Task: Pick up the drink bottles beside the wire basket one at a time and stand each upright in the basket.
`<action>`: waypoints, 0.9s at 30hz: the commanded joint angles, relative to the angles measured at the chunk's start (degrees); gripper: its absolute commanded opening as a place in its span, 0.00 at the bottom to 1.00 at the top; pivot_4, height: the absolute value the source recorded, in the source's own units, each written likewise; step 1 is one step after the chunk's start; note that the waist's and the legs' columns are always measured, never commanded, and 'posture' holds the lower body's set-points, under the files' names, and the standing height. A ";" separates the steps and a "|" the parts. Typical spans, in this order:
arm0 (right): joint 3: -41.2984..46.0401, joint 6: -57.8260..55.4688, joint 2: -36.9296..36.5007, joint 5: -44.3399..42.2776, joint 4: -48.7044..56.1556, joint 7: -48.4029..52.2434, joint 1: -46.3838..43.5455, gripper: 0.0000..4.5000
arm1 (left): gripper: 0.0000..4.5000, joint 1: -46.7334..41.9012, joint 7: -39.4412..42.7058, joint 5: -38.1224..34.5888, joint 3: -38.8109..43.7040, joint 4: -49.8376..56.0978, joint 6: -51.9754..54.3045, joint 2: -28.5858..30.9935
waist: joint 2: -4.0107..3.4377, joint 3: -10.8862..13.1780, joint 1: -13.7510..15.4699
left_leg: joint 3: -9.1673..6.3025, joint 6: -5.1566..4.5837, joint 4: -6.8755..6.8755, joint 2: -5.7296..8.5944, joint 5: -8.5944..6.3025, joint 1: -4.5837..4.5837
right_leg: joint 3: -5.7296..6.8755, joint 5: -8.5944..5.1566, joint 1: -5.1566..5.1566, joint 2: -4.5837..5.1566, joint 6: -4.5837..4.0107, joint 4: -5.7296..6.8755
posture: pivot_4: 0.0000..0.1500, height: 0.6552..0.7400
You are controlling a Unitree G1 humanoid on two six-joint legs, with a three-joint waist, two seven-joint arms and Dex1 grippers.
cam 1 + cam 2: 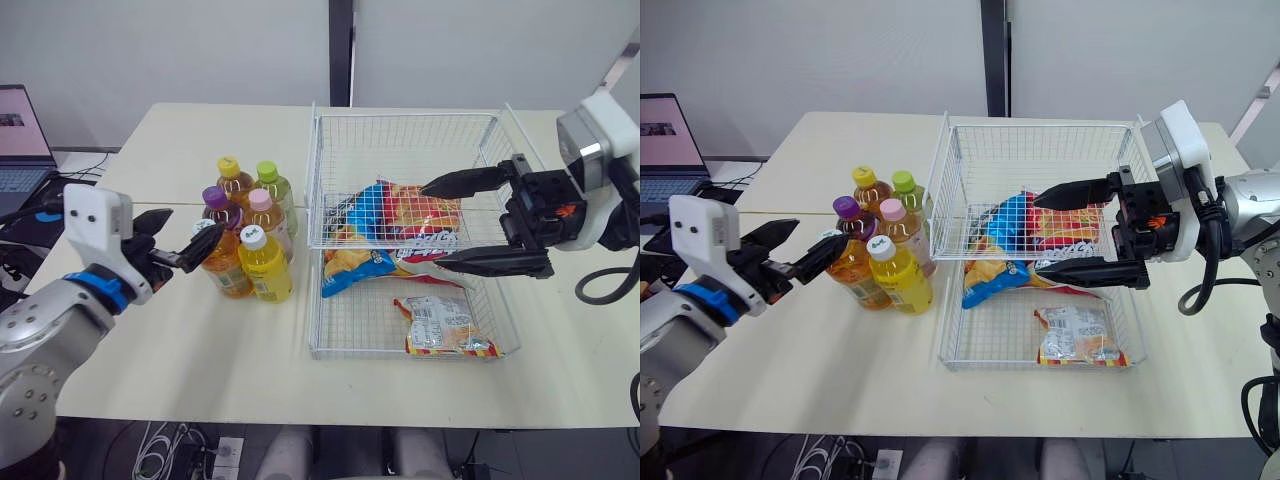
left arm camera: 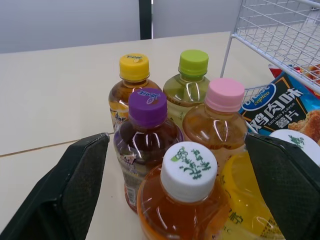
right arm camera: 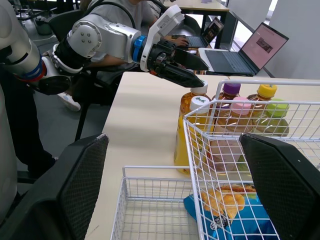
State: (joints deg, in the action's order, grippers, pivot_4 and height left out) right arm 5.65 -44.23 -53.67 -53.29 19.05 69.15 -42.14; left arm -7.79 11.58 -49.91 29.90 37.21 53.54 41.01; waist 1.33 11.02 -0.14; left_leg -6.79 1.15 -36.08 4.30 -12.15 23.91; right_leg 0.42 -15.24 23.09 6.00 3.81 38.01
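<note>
6 bottles (image 1: 266,268) on table (image 1: 180,360), left of basket (image 1: 400,140) | snack bags (image 1: 410,215) in basket

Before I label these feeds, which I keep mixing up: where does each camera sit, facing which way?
Left eye view: on the head, facing forward and down over the table, bottles and wire basket; left arm at left, right arm at right.
Right eye view: the head's other eye, same scene and arms.
Left wrist view: along the open left jaws onto the bottles.
Right wrist view: along the open right jaws, across the wire basket toward the left arm.
Shared: both wrist views show the purple-capped bottle.
</note>
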 commanded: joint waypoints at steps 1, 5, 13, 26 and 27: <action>1.32 0.23 0.31 -0.63 1.00 -0.23 -1.22 1.00 | 1.00 -1.13 -1.08 2.01 -1.77 0.23 -1.62 -0.39 | 0.00 0.00 -0.03 | 0.00 0.00 0.00 -0.01 0.00 0.00 | 0.00 0.01 0.01 -0.01 -0.01 0.00 | 1.00 1.00; 1.13 0.21 0.53 -0.32 0.66 -0.29 -1.47 1.00 | 1.00 -1.98 -1.86 4.43 -3.19 -1.08 -2.61 -0.82 | 0.00 0.00 0.01 | 0.00 0.00 -0.01 -0.01 0.01 0.00 | 0.01 0.02 0.00 -0.02 0.00 0.01 | 1.00 1.00; 1.04 0.03 1.56 -0.12 0.68 -1.02 -2.13 1.00 | 0.91 -2.34 -0.85 6.29 -5.63 -2.20 -3.94 -2.61 | 0.00 0.00 0.02 | -0.01 0.00 -0.01 0.00 0.01 0.01 | 0.01 0.04 0.00 -0.03 0.00 0.01 | 1.00 1.00; 2.33 -0.43 1.04 -0.59 1.19 -1.26 -2.03 1.00 | 0.30 3.10 2.68 4.96 -2.01 0.18 -6.04 -3.25 | 0.00 0.00 -0.06 | 0.00 0.00 -0.01 -0.01 0.00 -0.01 | -0.01 0.04 0.00 -0.03 0.00 0.01 | 1.00 1.00; 2.42 -0.40 0.98 -0.63 1.20 -1.22 -1.94 1.00 | 0.30 3.43 3.16 4.37 -1.27 0.48 -6.27 -3.13 | 0.00 0.00 -0.06 | 0.01 0.00 -0.01 -0.01 0.00 -0.01 | -0.01 0.04 0.00 -0.03 0.00 0.01 | 1.00 1.00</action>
State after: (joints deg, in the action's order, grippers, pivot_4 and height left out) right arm 5.70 -44.93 -51.88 -52.95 19.00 67.66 -43.50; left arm -4.71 13.55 -44.19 25.89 35.51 48.27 37.34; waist 1.34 11.02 -0.20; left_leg -6.79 1.15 -36.09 4.29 -12.14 23.91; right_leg 0.41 -15.20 23.10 5.97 3.81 38.02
